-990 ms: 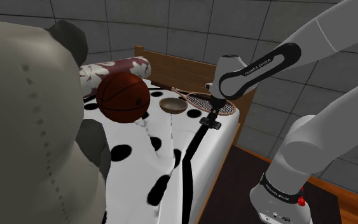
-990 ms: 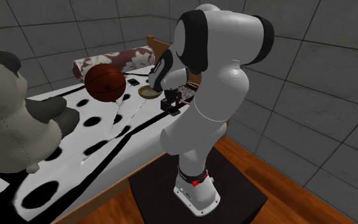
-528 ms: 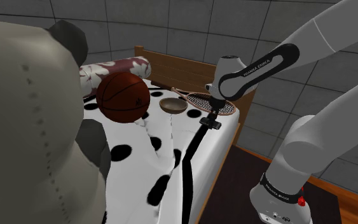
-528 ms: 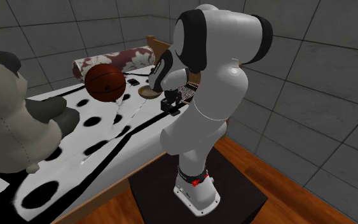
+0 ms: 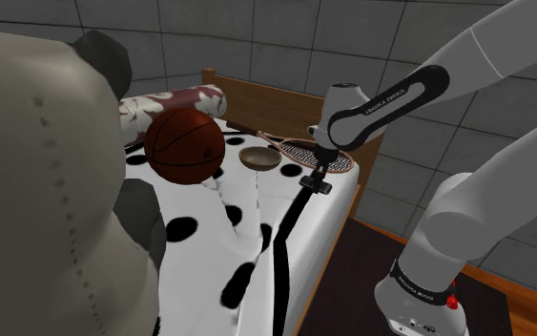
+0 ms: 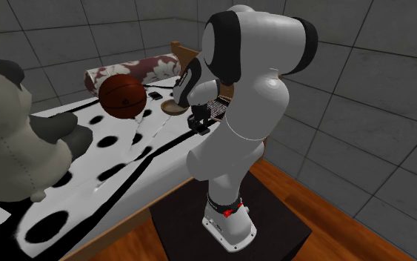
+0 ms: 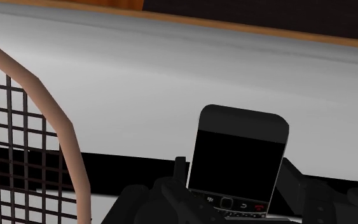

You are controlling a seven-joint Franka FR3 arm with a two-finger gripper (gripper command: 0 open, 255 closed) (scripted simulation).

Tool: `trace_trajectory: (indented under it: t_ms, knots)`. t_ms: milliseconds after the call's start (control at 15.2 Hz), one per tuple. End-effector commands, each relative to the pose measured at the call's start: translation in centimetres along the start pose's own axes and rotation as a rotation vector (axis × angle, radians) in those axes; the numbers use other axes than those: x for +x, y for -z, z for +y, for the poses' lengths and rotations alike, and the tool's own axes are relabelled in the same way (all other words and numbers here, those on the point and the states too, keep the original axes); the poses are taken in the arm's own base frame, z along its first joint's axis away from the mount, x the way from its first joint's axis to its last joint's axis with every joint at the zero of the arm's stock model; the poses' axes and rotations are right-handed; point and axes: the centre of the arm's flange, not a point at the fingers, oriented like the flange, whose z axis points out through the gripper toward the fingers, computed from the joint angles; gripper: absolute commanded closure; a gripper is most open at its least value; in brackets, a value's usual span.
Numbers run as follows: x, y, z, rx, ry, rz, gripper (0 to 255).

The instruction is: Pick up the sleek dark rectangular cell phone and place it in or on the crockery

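Black and two-fingered, my tool point(image 7: 233, 177) is clamped on the cell phone point(image 7: 238, 153): one finger presses each long side, and the dark screen and a strip of small keys face the wrist camera. Beside the phone in that view runs the tan rim and dark string mesh of a racket point(image 7: 25, 127), lying on the bed's white cover point(image 7: 171, 76), which carries a black stripe.

From the shoulder view, my tool point(image 5: 316, 179) hangs at the end of the white arm over the bed's near edge, with the phone point(image 5: 318, 185) flat beneath it (whether it is clear of the cover, I cannot tell). The racket point(image 5: 314, 153) lies just behind it, toward the wooden bed frame point(image 5: 257, 95). The brown bowl point(image 5: 258, 157) sits on the spotted cover to the shoulder view's left of my tool, near it but apart. Further left is a basketball point(image 5: 185, 145), then a floral bolster point(image 5: 175, 103) behind it, and a big plush panda point(image 5: 47, 191) takes up the left side.

In the second exterior view my tool point(image 6: 201, 123) shows just right of the bowl point(image 6: 173, 108), with the ball point(image 6: 122, 95) beyond.
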Motion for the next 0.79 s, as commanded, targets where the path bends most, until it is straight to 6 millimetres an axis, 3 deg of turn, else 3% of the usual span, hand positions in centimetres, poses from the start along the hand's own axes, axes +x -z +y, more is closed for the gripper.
trace_trajectory:
  t_ms: [0, 726]
  knots:
    - [0.0, -0.1, 0.0, 0.000, -0.001, -0.001, 255]
    - [0.1, 5.2, 0.3, 0.000, -0.001, -0.001, 255]
